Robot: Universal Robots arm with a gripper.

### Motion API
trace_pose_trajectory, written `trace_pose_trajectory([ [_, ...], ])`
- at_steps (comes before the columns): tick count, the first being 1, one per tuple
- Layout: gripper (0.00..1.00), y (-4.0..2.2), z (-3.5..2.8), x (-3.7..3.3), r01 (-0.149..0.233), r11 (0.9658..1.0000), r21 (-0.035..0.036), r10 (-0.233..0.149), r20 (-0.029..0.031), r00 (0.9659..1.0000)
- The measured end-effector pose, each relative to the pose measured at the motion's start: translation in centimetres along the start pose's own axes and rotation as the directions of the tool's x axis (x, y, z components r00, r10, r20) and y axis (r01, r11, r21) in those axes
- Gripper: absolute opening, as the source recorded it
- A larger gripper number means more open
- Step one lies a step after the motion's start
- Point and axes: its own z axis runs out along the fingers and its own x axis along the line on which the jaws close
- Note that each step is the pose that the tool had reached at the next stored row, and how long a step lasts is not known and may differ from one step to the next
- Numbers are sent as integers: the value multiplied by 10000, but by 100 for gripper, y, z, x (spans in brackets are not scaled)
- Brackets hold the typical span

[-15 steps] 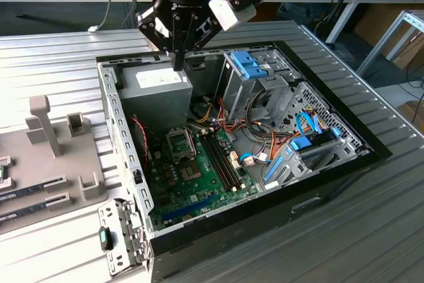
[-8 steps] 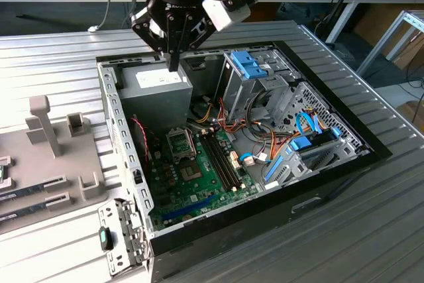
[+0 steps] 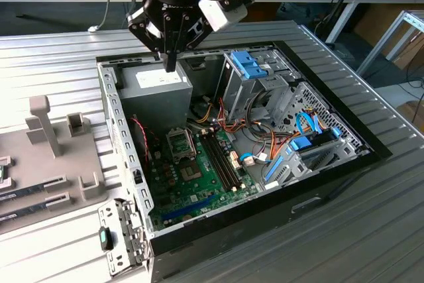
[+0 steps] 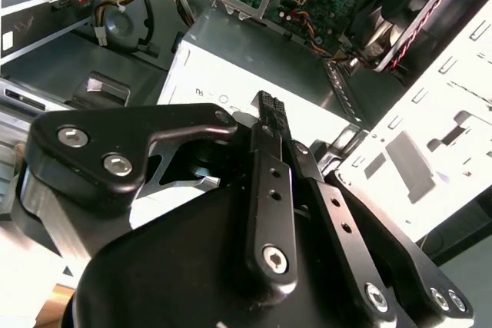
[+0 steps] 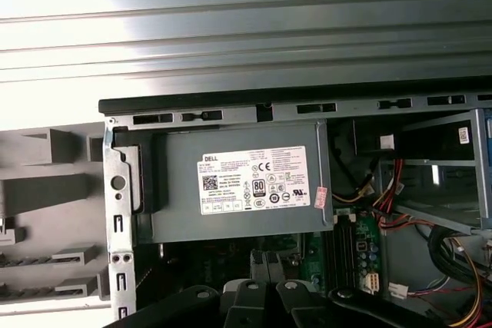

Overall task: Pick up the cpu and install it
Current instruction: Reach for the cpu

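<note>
Black hand [image 3: 171,65], closed, hangs pointing down over the grey power supply [image 3: 156,92].

The computer case [image 3: 331,185] is set on the table [image 3: 371,236]; inside, the power supply [image 3: 156,94] is placed at the exterior view's far left, the motherboard [image 3: 192,177] nearer; the gripper [image 3: 170,64] is hung above the power supply.

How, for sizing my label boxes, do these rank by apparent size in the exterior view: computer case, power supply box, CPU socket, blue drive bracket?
1. computer case
2. power supply box
3. CPU socket and blue drive bracket: they look about alike, so I leave them unranked.
</note>
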Motion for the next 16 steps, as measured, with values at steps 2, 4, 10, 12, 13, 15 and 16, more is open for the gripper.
trace_pose_trajectory([
  [2,11,-1,0,10,1,10000,0,-1,0,10000],
  [4,11,-2,-1,24,1,10000,0,-1,0,10000],
  [10,11,-5,-1,66,0,10000,0,0,0,10000],
  [12,11,-6,-2,80,0,10000,0,0,0,10000],
  [13,11,-7,-2,87,0,10000,0,0,0,10000],
  [15,11,-7,-2,100,0,10000,0,0,0,10000],
  [16,11,-8,-2,105,0,10000,0,0,0,10000],
])
